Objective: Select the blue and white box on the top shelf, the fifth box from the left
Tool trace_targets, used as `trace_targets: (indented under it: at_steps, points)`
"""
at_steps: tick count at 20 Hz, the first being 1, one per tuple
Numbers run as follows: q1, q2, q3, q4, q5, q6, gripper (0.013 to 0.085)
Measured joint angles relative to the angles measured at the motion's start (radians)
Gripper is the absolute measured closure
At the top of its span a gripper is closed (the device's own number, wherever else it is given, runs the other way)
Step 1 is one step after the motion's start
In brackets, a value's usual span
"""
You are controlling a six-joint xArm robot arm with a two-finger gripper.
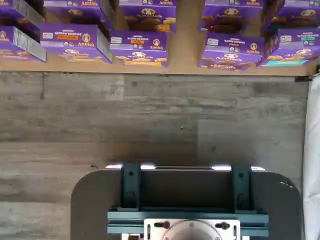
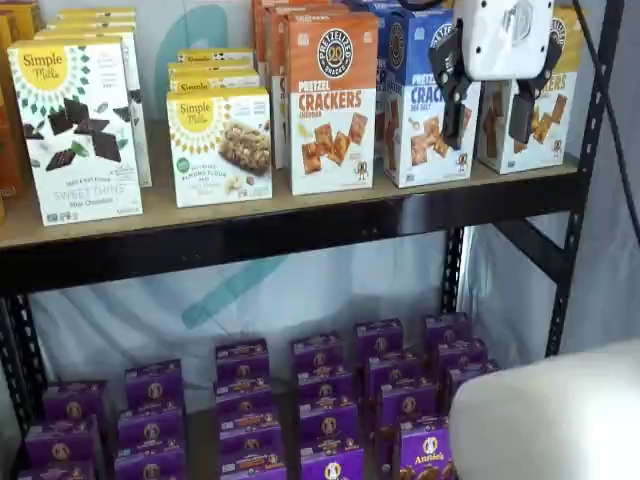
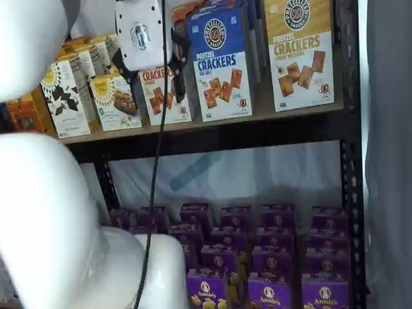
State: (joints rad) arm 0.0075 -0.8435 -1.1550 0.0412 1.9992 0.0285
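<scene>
**Arm up at the top shelf, nothing gripped**

Blue box [image 2: 428, 100] stands upright on the top shelf [image 2: 300, 225], right of the orange box [image 2: 332, 100] and left of the yellow box [image 3: 299, 55]. In both shelf views it is at the front of its row, face out. Gripper [image 2: 490, 100] hangs in front of the shelf with a plain gap between its fingers [image 2: 452, 95], holding nothing. In a shelf view it looks lined up over the seam between blue and yellow box; depth from the boxes can't be told. Wrist view shows only purple boxes [image 1: 137, 47] on the low shelf and floor [image 1: 150, 120], no target.

Step in hand, by my read: approach. To do it well, shift left until centred on the blue box, fingers wide enough to straddle its sides, then go in straight. Risk: a finger clips the orange or yellow neighbour, since the boxes stand close together.
</scene>
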Motion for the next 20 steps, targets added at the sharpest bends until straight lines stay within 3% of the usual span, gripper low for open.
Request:
trace_targets:
  at_steps: [3, 5, 13, 20]
  points:
    - [-0.052, 0.006, -0.005, 0.058, 0.013, -0.025, 0.0130]
    - [-0.056, 0.008, -0.006, 0.066, 0.015, -0.027, 0.0130]
    - [-0.022, 0.034, -0.027, 0.022, -0.066, -0.016, 0.0130]
    - [-0.002, 0.156, -0.164, -0.026, -0.133, -0.013, 0.0130]
